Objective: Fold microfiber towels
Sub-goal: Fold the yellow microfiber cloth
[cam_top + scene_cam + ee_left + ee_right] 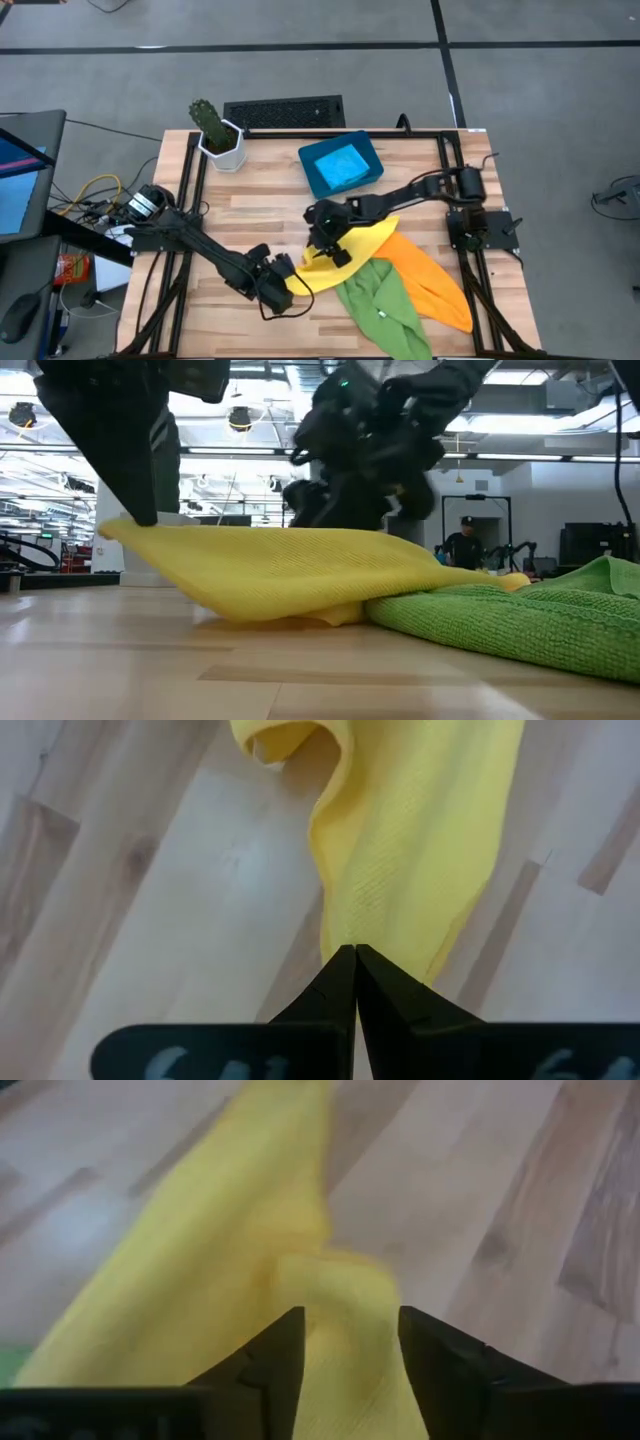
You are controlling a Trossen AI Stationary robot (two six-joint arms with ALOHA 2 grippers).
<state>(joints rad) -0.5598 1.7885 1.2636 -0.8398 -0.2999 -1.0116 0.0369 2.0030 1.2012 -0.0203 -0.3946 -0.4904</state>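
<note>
With the left gripper (pixel 355 952) clenched on the yellow towel (pixel 345 250), we judge the right gripper (pixel 350 1330), jaws parted around a fold, may lose it.

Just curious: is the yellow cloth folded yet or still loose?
Loose: the yellow cloth lies stretched and rumpled, one corner pinched in the left gripper.

place: robotics lab | signs: ceiling lights (pixel 240 420), framed wooden table (pixel 260 205), monitor (pixel 20 185)

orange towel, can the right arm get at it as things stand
Probably yes, but not freely: the orange towel lies close beside the right arm, uncovered along its right side, yet the right gripper straddles the yellow towel, whose corner the left gripper pinches.
</note>
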